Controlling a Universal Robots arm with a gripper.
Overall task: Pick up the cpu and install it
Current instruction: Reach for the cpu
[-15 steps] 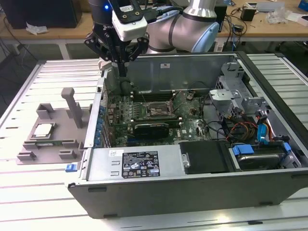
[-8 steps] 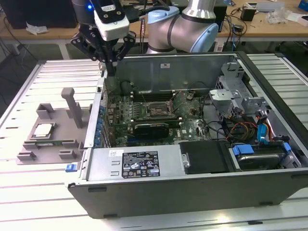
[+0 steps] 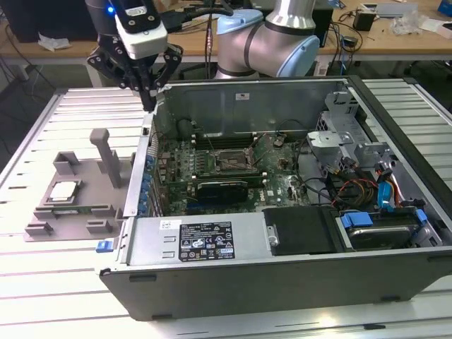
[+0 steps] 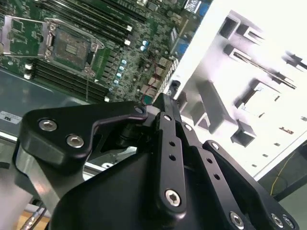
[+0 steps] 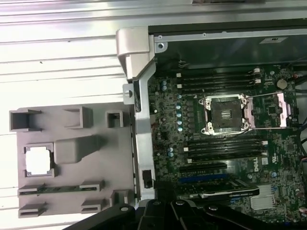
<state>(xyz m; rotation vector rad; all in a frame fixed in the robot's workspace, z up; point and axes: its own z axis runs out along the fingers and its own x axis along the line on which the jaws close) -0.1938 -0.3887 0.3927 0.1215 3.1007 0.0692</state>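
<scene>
The cpu (image 3: pixel 63 191), a flat square with a shiny silver top, sits in a recess of the matte grey plastic fixture (image 3: pixel 67 164) with its upright posts. Toward the exterior view's left, the black gripper (image 3: pixel 150 103) hangs at the open metal computer case's (image 3: pixel 282 282) edge, fingers pressed together, holding nothing. Inside, the green motherboard's socket (image 5: pixel 225 115) stands open, and the case's printed label (image 3: pixel 205 241) is unreadable.
</scene>
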